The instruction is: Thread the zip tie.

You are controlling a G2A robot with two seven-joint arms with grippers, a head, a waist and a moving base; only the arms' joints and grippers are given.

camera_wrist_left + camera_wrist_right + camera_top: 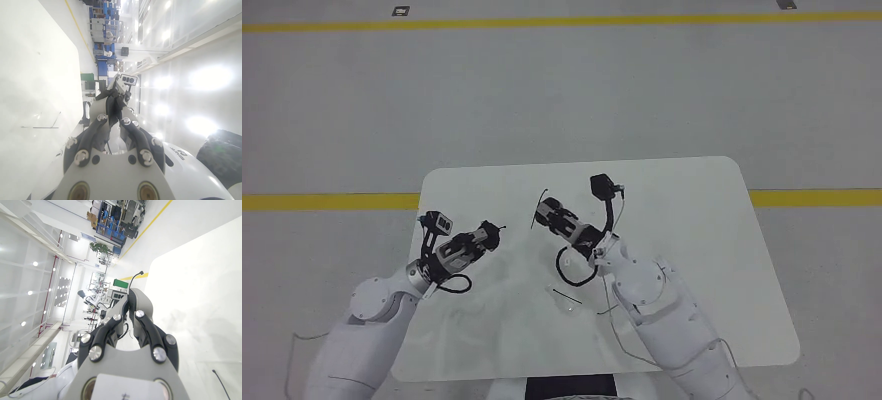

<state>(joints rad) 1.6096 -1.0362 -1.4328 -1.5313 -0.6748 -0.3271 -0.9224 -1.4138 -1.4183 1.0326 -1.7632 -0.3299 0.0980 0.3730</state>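
Note:
My right gripper (542, 212) is above the middle of the white table (692, 220), shut on a thin black zip tie (539, 203). In the right wrist view the tie (134, 276) curves out past the closed fingertips (130, 292) and ends in its small head. My left gripper (489, 236) is a short way to the left of it, pointing toward it, with its fingers together and a thin black zip tie between them. The left wrist view has this gripper (113, 98) shut, with the right arm's gripper and camera (128, 79) just beyond.
Another black zip tie (567, 295) lies loose on the table near the front, close to the right arm; it also appears on the tabletop (45, 127) (220, 381). Yellow floor lines (542, 22) run behind the table.

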